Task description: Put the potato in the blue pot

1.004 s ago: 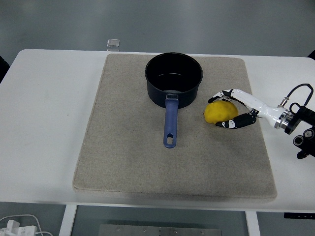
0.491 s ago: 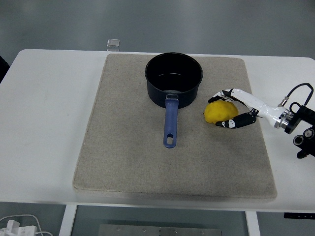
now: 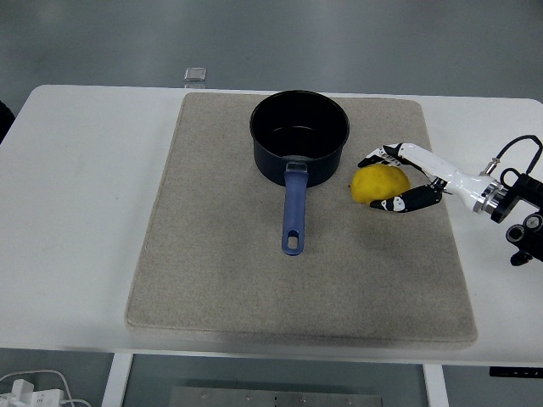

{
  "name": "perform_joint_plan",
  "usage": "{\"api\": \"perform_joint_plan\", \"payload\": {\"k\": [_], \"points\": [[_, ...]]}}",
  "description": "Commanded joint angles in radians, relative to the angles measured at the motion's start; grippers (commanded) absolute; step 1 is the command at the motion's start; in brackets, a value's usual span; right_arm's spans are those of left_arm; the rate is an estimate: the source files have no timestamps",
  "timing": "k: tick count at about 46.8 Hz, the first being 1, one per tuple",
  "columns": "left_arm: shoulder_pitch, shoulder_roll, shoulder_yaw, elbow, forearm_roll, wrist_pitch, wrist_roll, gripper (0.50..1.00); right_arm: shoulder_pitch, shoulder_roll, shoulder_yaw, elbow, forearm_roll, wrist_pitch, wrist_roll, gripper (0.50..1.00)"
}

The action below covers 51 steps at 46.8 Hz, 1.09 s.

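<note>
While closed on the potato [image 3: 381,185], right hand [image 3: 405,180] set just right of the blue pot [image 3: 299,136].

Across the white surface [image 3: 85,186], a grey mat [image 3: 212,263] carrying everything; on its far middle, upright and empty, with handle [image 3: 293,208] pointing toward the near edge. Yellow, rounded, near the pan wall but apart from it, low at the mat or barely off it — hard to tell which. Thumb below and fingers [image 3: 378,156] over the top, wrapped round from the right. Left hand out of view. To do the lift well: raise straight up until clear of the rim, carry left over the opening, keep the grasp even so nothing rolls out, avoid knocking the wall, release low inside.
</note>
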Motion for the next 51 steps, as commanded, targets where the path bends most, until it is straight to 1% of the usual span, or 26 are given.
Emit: {"api": "perform_joint_plan", "payload": {"k": [1, 20, 28, 35, 43, 46, 51], "points": [[0.000, 0.000, 0.000, -0.002, 0.000, -0.001, 0.000, 0.999, 0.016, -0.001, 0.000, 0.000, 0.013, 0.003, 0.000, 0.500], [-0.002, 0.000, 0.002, -0.005, 0.000, -0.001, 0.001, 0.999, 0.076, -0.001, -0.003, -0.003, 0.056, 0.032, 0.000, 0.500], [-0.002, 0.000, 0.002, -0.006, 0.002, -0.001, 0.000, 0.999, 0.130, -0.003, -0.003, -0.008, 0.084, 0.055, 0.000, 0.500], [-0.003, 0.000, 0.002, -0.006, 0.002, -0.001, 0.000, 0.999, 0.202, -0.001, -0.015, -0.009, 0.132, 0.071, 0.000, 0.500], [-0.008, 0.000, 0.000, -0.006, 0.003, -0.001, 0.000, 0.999, 0.263, 0.002, -0.019, -0.031, 0.138, 0.095, 0.000, 0.500], [-0.008, 0.000, 0.000, -0.006, 0.003, -0.001, 0.000, 0.999, 0.277, 0.016, -0.019, -0.041, 0.138, 0.100, 0.000, 0.500], [-0.008, 0.000, 0.000, -0.008, 0.003, -0.001, 0.000, 0.999, 0.302, 0.071, -0.022, -0.074, 0.138, 0.103, 0.000, 0.500]]}}
